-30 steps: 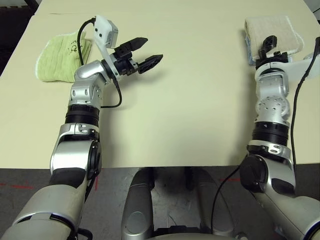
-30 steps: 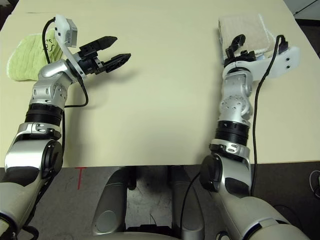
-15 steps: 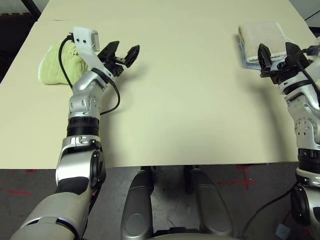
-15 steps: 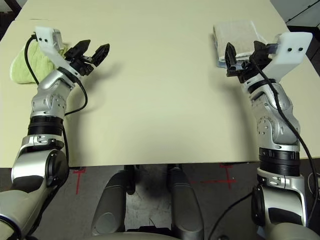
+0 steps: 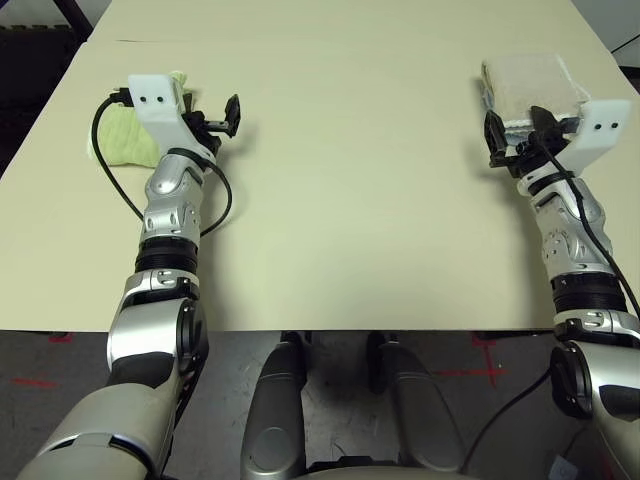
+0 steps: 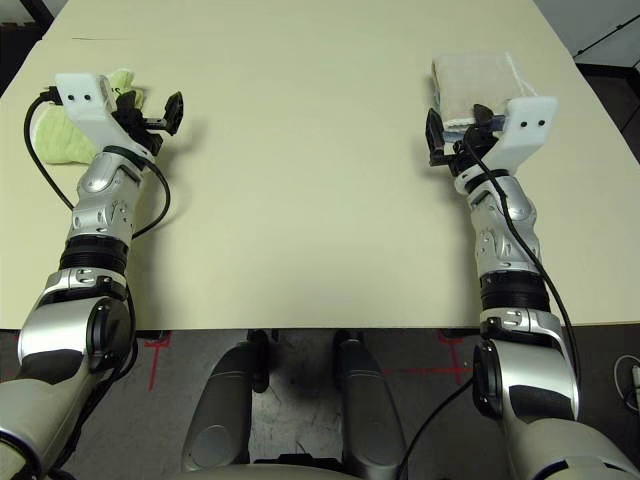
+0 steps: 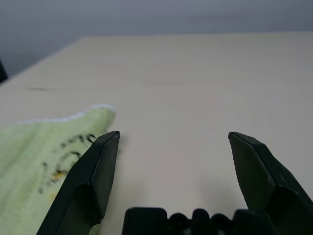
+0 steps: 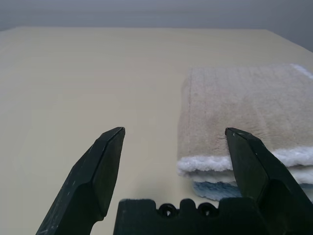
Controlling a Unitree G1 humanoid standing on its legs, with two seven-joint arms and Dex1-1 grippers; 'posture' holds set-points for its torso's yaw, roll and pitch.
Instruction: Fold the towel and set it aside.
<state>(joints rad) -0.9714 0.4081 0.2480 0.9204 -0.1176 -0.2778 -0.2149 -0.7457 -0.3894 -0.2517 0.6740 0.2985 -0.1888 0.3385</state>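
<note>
- Now the towel [image 5: 532, 88] lies folded at the far right of the table [image 5: 350, 200], stacked on a light blue towel [image 8: 217, 189] whose edge shows beneath it.
- Right gripper [image 5: 517, 132]: jaws wide apart and holding nothing, hovering just short of the stack's near edge; the towel lies straight ahead of it and slightly to the robot's right, as the right wrist view shows.
- Long axis: the folded towel runs away from the robot, its short white-edged fold end facing the gripper.
- Left gripper [image 5: 218, 112]: jaws likewise wide and empty, near the far left of the table, beside a green towel [image 5: 125, 142]; it is well apart from the beige towel, so the right arm is much the nearer.
- Judgement: the towel appears already folded and set aside, so little of the task seems left; any further move would fall to the right arm.
- Edges: the stack sits near the table's right edge, leaving little room on that side; a push outward could slide it off.
- Open room: the table's whole middle, between the two arms, is bare and free for travel.
- Whether the right fingertips touch the stack cannot be told; they look just apart from it.
</note>
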